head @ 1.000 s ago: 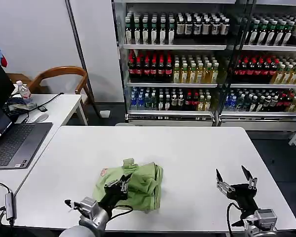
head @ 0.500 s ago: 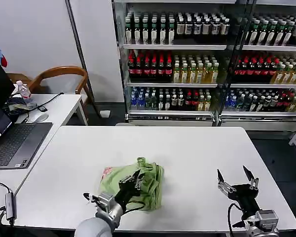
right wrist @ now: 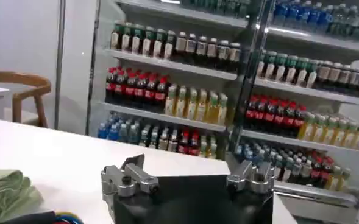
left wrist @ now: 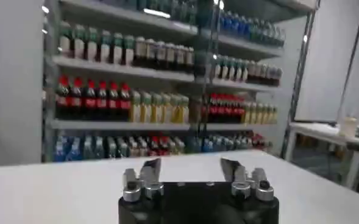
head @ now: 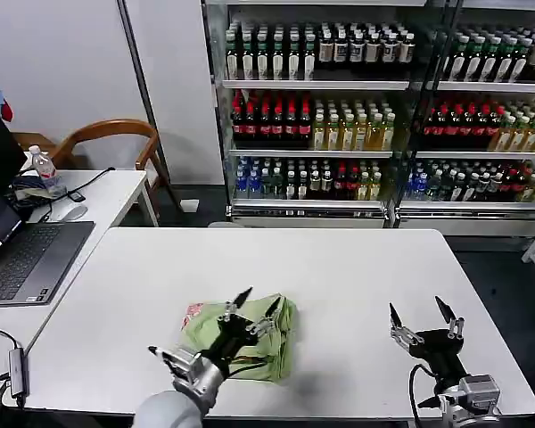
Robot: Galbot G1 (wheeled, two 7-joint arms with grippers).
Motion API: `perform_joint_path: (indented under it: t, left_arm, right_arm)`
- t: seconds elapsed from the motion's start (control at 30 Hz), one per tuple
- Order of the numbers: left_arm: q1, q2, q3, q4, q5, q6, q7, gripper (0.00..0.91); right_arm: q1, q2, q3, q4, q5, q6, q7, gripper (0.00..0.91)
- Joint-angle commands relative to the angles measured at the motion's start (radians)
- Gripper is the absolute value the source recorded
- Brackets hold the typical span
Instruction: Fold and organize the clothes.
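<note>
The clothes are one light green shirt (head: 282,339) lying in a bunched, folded bundle on the white table (head: 339,267) near its front edge, with a red-and-white patch (head: 193,312) showing on its left side. My left gripper (head: 255,305) is open just above the bundle, fingers spread and holding nothing; in the left wrist view the left gripper (left wrist: 191,169) points over bare tabletop. My right gripper (head: 421,316) stands open near the front right of the table, apart from the shirt. The right wrist view shows the right gripper (right wrist: 191,165) and an edge of the shirt (right wrist: 5,192).
A side table at the left holds a laptop (head: 27,259) and a water bottle (head: 43,165), with a wooden chair (head: 107,143) behind it. Shelves of bottles (head: 339,107) stand beyond the table's far edge. Bare tabletop lies behind the shirt and to its right.
My left gripper carried a fold of the shirt rightward, then opened and let it go. The shirt now lies more compact. The right gripper stayed in place.
</note>
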Motion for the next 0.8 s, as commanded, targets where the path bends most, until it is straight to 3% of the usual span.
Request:
perform_joint_path:
  t: [0.03, 0.1, 0.2, 0.8]
  left_arm:
    - [0.156, 0.111, -0.278, -0.033, -0.045, 0.133, -0.173, 0.907]
    - [0.174, 0.122, -0.312, 0.004, -0.086, 0.208, -0.232, 0.907]
    - [0.176, 0.117, -0.321, 0.037, -0.130, 0.233, -0.255, 0.907]
    - [0.097, 0.042, -0.184, 0.159, -0.113, 0.197, -0.248, 0.907]
  right_arm:
    - [0.053, 0.001, -0.035, -0.012, 0.001, -0.002, -0.002, 0.907]
    - [0.061, 0.002, -0.037, -0.015, 0.003, -0.002, -0.002, 0.907]
    - [0.071, 0.002, -0.041, -0.021, 0.003, -0.003, -0.001, 0.907]
    - [0.054, 0.004, -0.042, -0.019, -0.006, -0.004, -0.001, 0.907]
